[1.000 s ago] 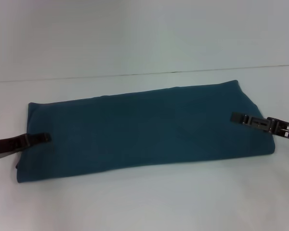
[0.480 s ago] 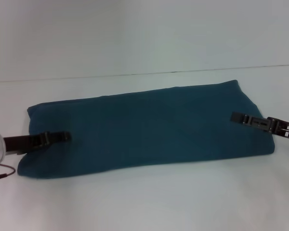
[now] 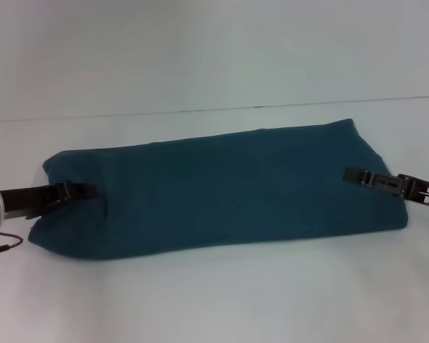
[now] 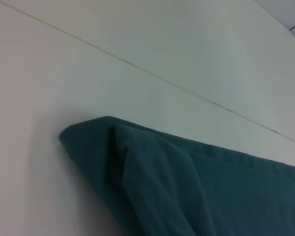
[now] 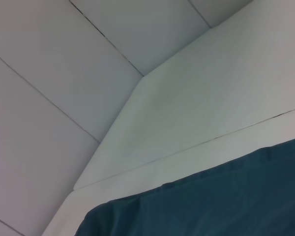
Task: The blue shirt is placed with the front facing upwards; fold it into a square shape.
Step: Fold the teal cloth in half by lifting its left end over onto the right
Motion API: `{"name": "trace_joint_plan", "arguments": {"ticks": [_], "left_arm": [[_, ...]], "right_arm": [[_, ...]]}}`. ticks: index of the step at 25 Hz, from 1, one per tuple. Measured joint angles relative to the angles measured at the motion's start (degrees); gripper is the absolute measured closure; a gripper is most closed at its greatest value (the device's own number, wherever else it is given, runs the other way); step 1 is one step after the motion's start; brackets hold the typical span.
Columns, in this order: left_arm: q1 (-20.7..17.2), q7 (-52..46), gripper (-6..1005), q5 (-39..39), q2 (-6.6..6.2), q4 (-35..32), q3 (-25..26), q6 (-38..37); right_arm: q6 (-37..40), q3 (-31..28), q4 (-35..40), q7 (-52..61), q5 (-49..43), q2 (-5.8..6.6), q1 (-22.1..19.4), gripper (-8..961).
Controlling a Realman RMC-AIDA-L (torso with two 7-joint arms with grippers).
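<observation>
The blue shirt (image 3: 222, 189), already a long band, lay on the white table (image 3: 214, 300) with its length running between the left gripper (image 3: 82, 190) and the right gripper (image 3: 354, 174), each at an end, grips impossible to tell.

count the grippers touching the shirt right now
2. The left gripper sits on the left end of the blue shirt, where the cloth is bunched. The right gripper lies over the shirt's right end. Whether either is clamping cloth cannot be told.
</observation>
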State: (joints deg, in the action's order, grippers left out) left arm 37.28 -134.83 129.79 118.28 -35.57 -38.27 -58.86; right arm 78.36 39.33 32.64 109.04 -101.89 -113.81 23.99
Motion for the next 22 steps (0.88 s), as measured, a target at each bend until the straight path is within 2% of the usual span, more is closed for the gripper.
{"name": "trace_joint_plan", "arguments": {"ticks": [9,15,18,22], "left_arm": [[-0.28,0.42,804,-0.38,-0.05,-0.23,0.35,0.06],[-0.36,0.70,917,-0.70,-0.07,-0.29,0.39,-0.30],[-0.43,2.31,917,-1.48,0.06,-0.51,0.39,-1.39],[-0.56,9.43,918,-3.55,1.38,-1.96,0.06,-5.09]], "right_arm": [[-0.06,-0.05,-0.04,0.07,0.04,-0.07,-0.03,117],[-0.06,-0.05,-0.04,0.12,-0.09,-0.10,-0.01,117],[-0.06,-0.05,-0.04,0.12,-0.14,-0.10,0.00,117],[-0.06,-0.25,-0.04,0.21,-0.16,-0.10,-0.11,117]]}}
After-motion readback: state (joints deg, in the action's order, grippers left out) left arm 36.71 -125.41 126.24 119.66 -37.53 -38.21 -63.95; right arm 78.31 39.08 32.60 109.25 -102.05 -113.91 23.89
